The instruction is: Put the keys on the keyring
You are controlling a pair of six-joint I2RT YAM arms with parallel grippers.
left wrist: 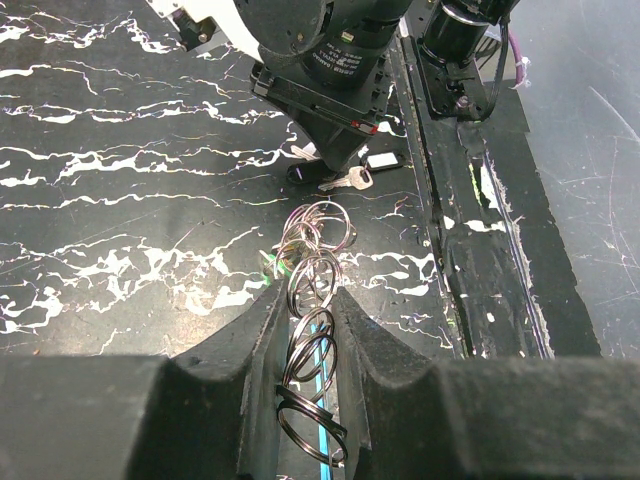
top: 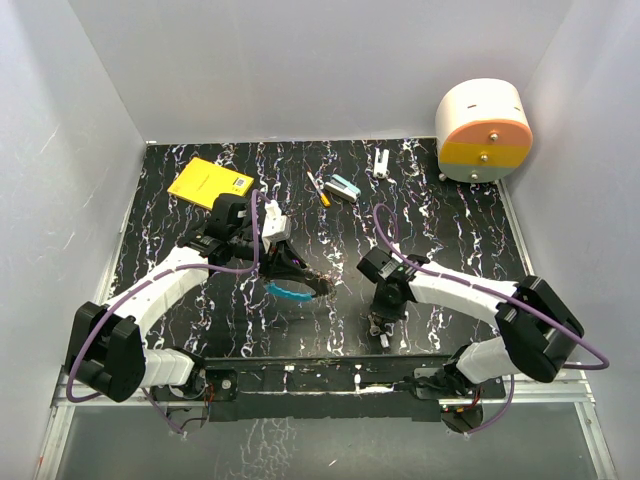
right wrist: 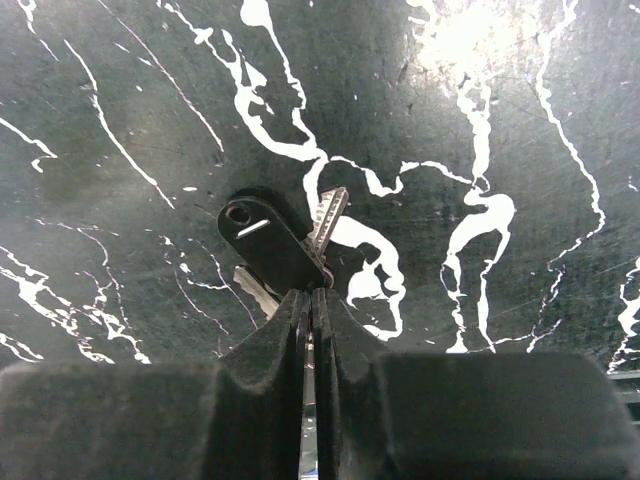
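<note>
Right gripper [right wrist: 311,298]: jaws pressed together, with a thin silver sliver showing between them. I judge this to be the blade of one key. Just ahead of the fingertips lie the keys [right wrist: 327,215], small silver blades fanned under a black oblong plastic tag [right wrist: 265,245] on the black, white-veined marbled table [top: 450,230]. Whether the bunch is off the surface cannot be told.

Left gripper [left wrist: 312,300]: jaws narrow, clamped on the keyring [left wrist: 315,265], a run of thin silvery wire loops with a bright blue plastic arc [top: 285,292] running back between the fingers. The forward loops project toward the right gripper, near it but apart.

Farther back, well apart from the work: a flat yellow pad [top: 210,183], an orange-and-white stick [top: 320,190], a teal-and-white block [top: 345,188] and a white-and-orange drum [top: 483,130].

Step in hand, by my judgement: securing a key for threading. No key is on the ring yet. The next move calls for lifting the pinched key, presenting its hole toward the ring's open end and keeping the ring steady. The thin grip could let the key twist.
</note>
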